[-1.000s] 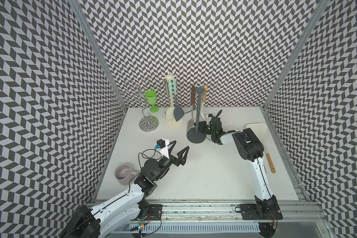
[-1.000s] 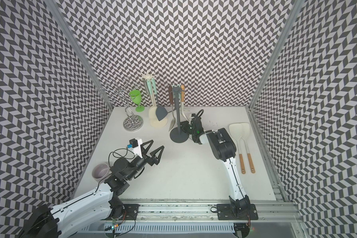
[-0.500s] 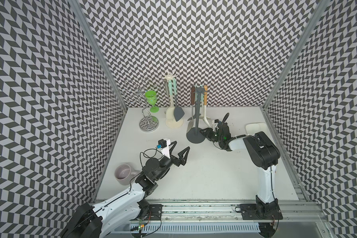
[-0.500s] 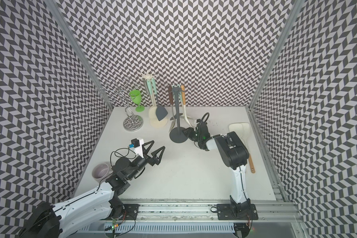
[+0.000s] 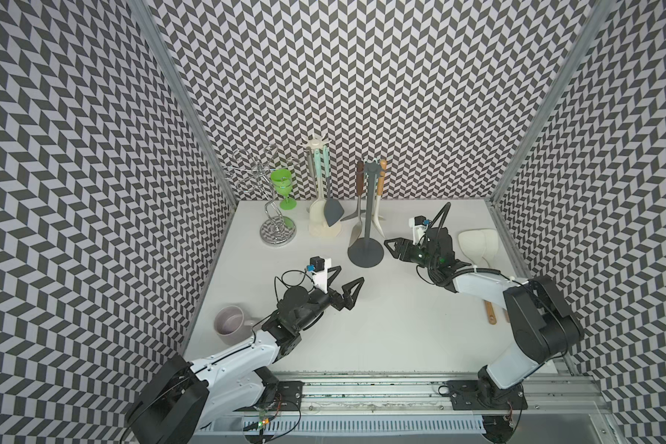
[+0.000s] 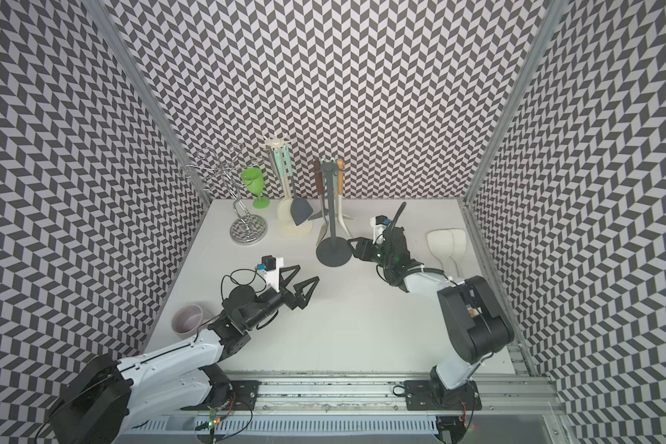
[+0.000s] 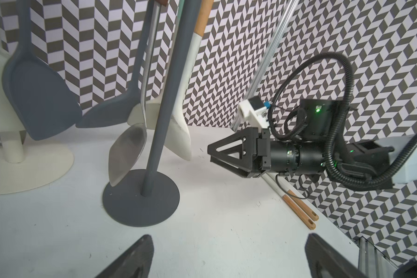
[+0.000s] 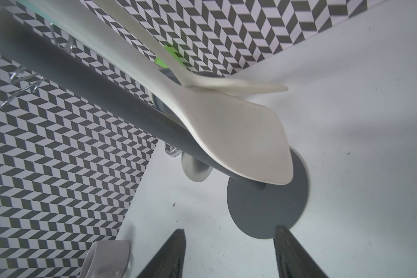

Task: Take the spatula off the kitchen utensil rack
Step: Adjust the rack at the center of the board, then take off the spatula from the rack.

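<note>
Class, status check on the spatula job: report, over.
Left gripper jaws wide, empty. Right gripper jaws apart, empty, by grey rack. Cream spatula hangs there, ungrasped. Metal turner hangs alongside.

We wear white shells on the long links of the left arm (image 5: 243, 351) and right arm (image 5: 477, 286), with bulky black housings at the joints nearest the rail (image 5: 362, 384). Farthest from the rail, the left pincer (image 5: 350, 273) and right pincer (image 7: 210, 154) have black triangular fingers with cut-outs and small screws. A white bracket (image 7: 252, 113), ribbed black cable (image 7: 347, 72) and green lights (image 7: 318, 110) mark our right wrist.
</note>
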Robot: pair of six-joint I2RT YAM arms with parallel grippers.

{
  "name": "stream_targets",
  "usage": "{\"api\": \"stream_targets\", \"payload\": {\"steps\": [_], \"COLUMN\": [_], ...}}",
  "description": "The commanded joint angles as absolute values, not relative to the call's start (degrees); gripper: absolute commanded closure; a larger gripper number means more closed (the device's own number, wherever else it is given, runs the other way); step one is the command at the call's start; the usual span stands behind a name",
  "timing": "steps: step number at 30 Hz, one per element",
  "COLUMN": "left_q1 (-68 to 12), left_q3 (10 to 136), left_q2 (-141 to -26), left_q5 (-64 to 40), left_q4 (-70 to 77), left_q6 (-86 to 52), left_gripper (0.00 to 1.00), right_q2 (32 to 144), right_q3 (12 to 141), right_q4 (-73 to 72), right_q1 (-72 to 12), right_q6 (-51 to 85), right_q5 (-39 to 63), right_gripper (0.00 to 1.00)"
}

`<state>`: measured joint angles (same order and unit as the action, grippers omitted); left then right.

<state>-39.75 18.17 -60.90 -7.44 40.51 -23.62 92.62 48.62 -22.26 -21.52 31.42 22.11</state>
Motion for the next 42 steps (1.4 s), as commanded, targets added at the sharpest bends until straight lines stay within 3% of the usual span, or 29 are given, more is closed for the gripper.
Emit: {"api": "stream_targets", "payload": {"steps": [1, 10, 21, 42], "left_q1": [-40.1, -41.1, -41.2, -41.2], "left_q3": [21.2, 25.8, 25.1, 24.0], "left_q2": [-63.5, -71.2, -68.3, -65.3], "left_q5": [-10.5, -14.2, -10.3, -8.8], "left_q4": [40.3, 38.2, 36.8, 36.6], "left_q6": [-23.5, -22.9, -20.7, -19.7], "left_gripper": [0.00, 0.00, 0.00, 0.00], "right_q2": [88.1, 87.6, 94.3, 104.8], "right_q3": [49.0, 57.6, 66.2, 76.6], "right_q4": [-21.8, -23.0, -31.3, -28.9], "right_q1": [-21.8, -22.1, -25.0, -26.7], "right_q6": [25.6, 16.4, 6.6, 3.3], "right_q5": [19.9, 16.3, 11.9, 7.6], "right_gripper": [0.39, 0.39, 0.41, 0.68]}}
